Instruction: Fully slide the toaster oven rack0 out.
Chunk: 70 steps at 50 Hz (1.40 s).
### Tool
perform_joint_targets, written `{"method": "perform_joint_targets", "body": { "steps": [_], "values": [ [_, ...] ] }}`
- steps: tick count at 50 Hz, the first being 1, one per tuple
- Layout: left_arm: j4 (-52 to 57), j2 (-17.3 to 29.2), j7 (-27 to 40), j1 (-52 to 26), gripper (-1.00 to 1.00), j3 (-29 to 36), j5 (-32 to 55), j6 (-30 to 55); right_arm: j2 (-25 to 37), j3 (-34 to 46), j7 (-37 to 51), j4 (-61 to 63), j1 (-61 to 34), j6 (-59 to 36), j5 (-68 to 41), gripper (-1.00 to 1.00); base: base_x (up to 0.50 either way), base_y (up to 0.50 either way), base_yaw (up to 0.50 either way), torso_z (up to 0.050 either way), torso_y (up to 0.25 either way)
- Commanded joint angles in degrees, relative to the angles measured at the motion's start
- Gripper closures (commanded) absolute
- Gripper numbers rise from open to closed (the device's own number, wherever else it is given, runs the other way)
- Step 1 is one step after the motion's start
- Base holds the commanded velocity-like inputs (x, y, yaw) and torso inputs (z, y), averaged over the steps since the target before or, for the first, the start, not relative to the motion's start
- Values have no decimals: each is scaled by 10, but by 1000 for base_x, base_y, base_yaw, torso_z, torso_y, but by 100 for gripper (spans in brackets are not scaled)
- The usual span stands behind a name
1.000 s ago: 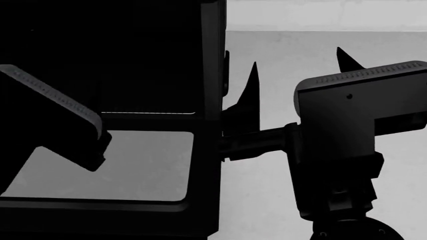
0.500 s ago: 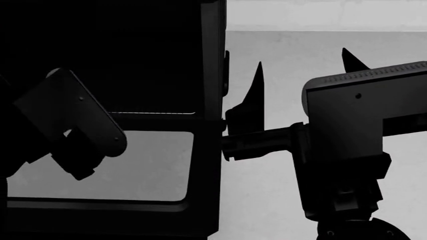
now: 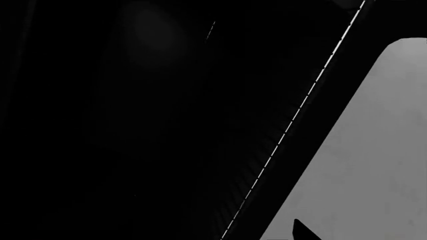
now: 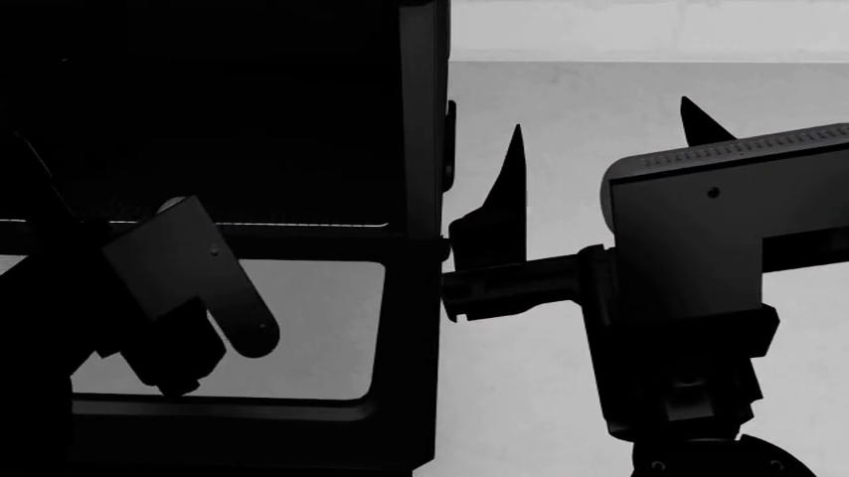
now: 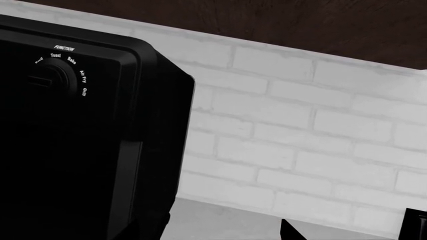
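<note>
In the head view, the nearest thing is the toaster oven's door (image 4: 318,338). It lies folded down flat at about 7 o'clock, and its glass window looks pale grey inside a black frame. The left arm comes in over the door from 8 o'clock. The left gripper (image 4: 179,378) hangs above the glass, pointing away toward the oven's mouth. It is all black shapes here, so I cannot tell if its jaws are open or closed. I cannot tell if it is holding anything either.

Just past the door is the rack0 (image 4: 305,225). Only its front bar shows, as a thin bright line running across the mouth of the oven, at the far edge of the door. It sits up toward 1 o'clock from the left gripper, near it but apart. In the left wrist view the same bar (image 3: 287,132) is a slanted, dotted bright line next to the black door frame and the grey glass.

Behind the bar is the dark inside of the toaster oven (image 4: 226,109), which fills the head view from 9 to 12 o'clock.

The right gripper (image 4: 597,129) is at 3 o'clock, beside the oven's right wall and well away from the rack0. Its two pointed fingers (image 4: 511,159) stand far apart with only grey counter (image 4: 558,89) between them, so it is wide open and holds nothing.

Farthest back, the right wrist view shows a white brick wall (image 5: 300,150) behind the oven's function dial (image 5: 50,80).
</note>
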State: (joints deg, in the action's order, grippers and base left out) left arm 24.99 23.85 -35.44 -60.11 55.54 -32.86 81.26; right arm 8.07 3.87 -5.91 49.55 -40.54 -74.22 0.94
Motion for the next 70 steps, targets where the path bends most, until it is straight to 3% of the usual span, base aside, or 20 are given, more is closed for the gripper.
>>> {"method": "perform_joint_targets", "body": {
  "steps": [1,17,18,33,44,49,57,60,64,67,70],
  "values": [
    [-76,-20,20,15,-100,-23,20,-70,1,1,1,-3,1,3,1,-100,0,0,0,0,0],
    [-233,-53,68,8,-100,-48,61,-174,4,1,5,-9,0,7,-4,-100,2,0,0,0,0],
    [-235,-54,69,10,100,-49,63,-176,4,1,5,-9,0,7,-4,-100,0,0,0,0,0],
    [-166,-34,58,34,100,-47,52,-140,5,4,9,-7,-1,4,-9,-100,4,0,-2,-2,0],
    [9,-9,41,73,100,-36,5,-51,5,9,13,-10,0,7,-12,-100,-5,2,3,-1,0],
    [66,5,60,84,100,-5,-40,-23,6,10,14,-8,0,6,-13,-100,-9,2,4,0,0],
    [180,17,31,75,100,75,-129,84,7,10,15,-4,1,3,-17,-100,-24,9,19,0,5],
    [183,8,-49,88,100,90,-243,86,7,11,16,-3,0,3,-18,-100,-29,13,28,0,10],
    [176,-13,-226,123,100,122,-487,83,7,8,15,1,-1,-1,-20,-100,-31,15,31,0,9],
    [174,-29,-310,144,100,123,-600,65,7,10,16,3,-1,-2,-21,-100,-26,14,29,0,7],
    [177,-36,-348,162,100,115,-653,49,7,10,17,5,0,-3,-23,-100,-12,4,15,0,0]
  ]
}}
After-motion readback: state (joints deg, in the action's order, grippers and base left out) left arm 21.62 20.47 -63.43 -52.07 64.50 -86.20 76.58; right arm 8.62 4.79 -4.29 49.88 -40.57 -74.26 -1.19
